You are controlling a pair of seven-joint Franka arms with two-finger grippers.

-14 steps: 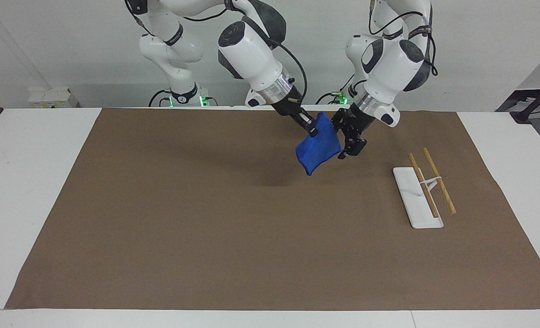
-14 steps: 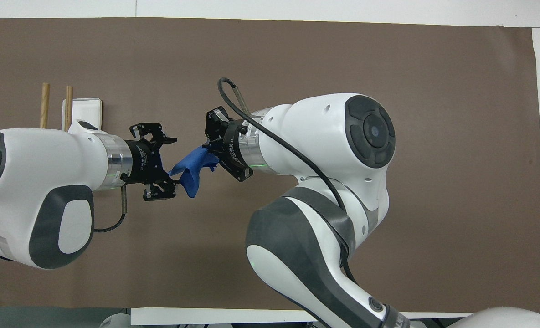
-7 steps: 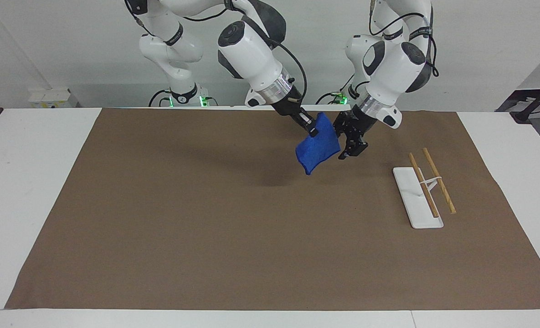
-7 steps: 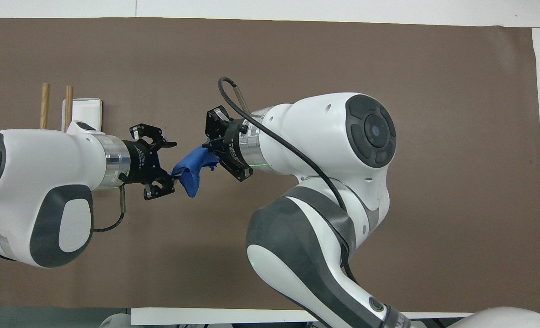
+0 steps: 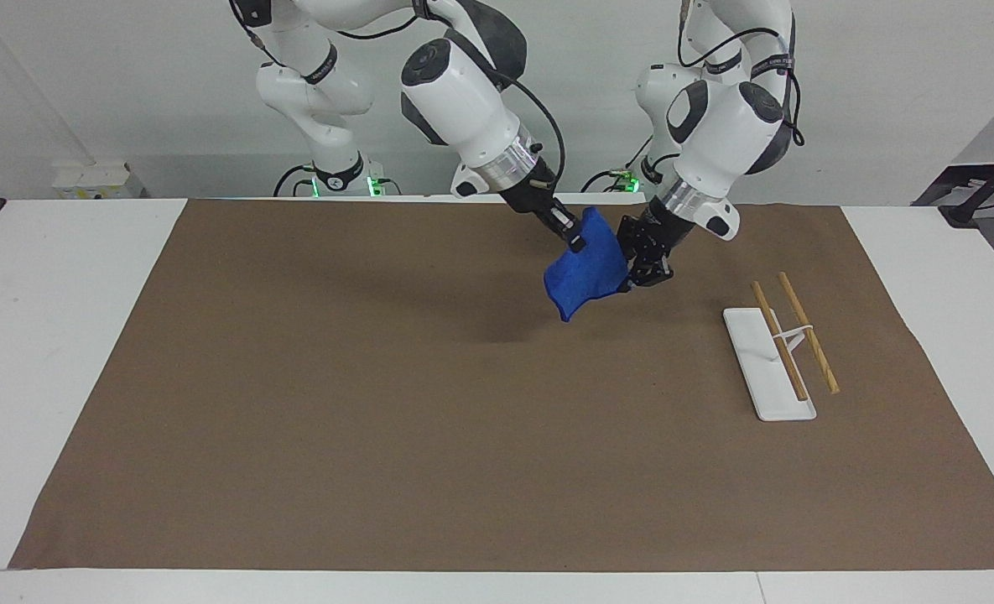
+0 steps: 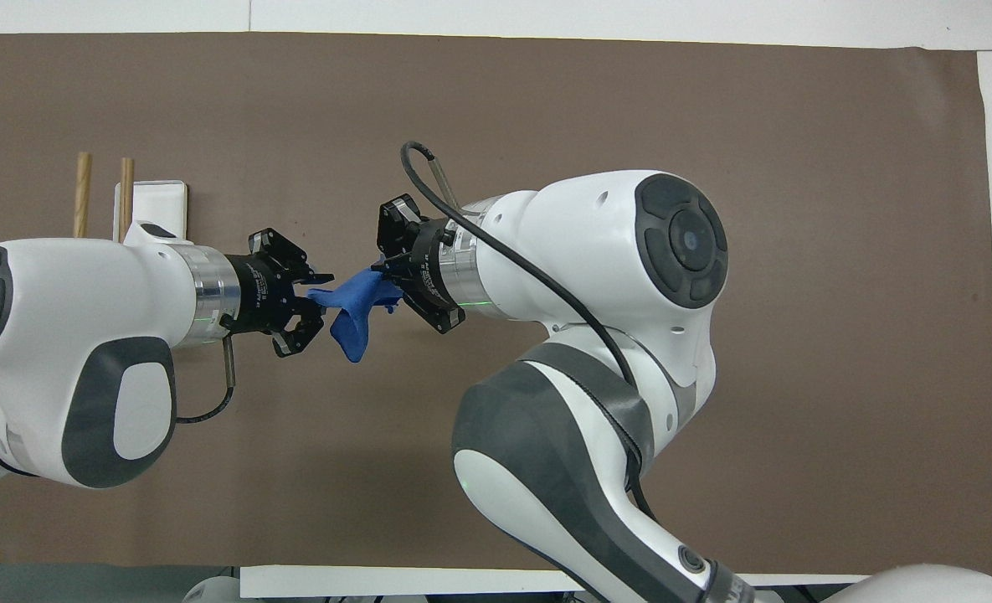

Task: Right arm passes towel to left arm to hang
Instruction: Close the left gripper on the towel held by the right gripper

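The blue towel (image 5: 585, 275) hangs in the air over the brown mat, close to the robots' edge. My right gripper (image 5: 575, 239) is shut on its upper corner. In the overhead view the towel (image 6: 353, 310) stretches between the two hands. My left gripper (image 5: 633, 281) is at the towel's edge toward the left arm's end. Its jaws stand apart on either side of that corner, which reaches between them in the overhead view, where the left gripper (image 6: 311, 303) faces the right gripper (image 6: 385, 286).
A white rack base (image 5: 757, 369) with two wooden rods (image 5: 809, 331) stands on the brown mat (image 5: 379, 419) toward the left arm's end. It shows partly beside the left arm in the overhead view (image 6: 161, 199).
My left gripper has turned and moved in onto the towel's free edge, its jaws narrowing around the corner. The right gripper and towel have hardly moved.
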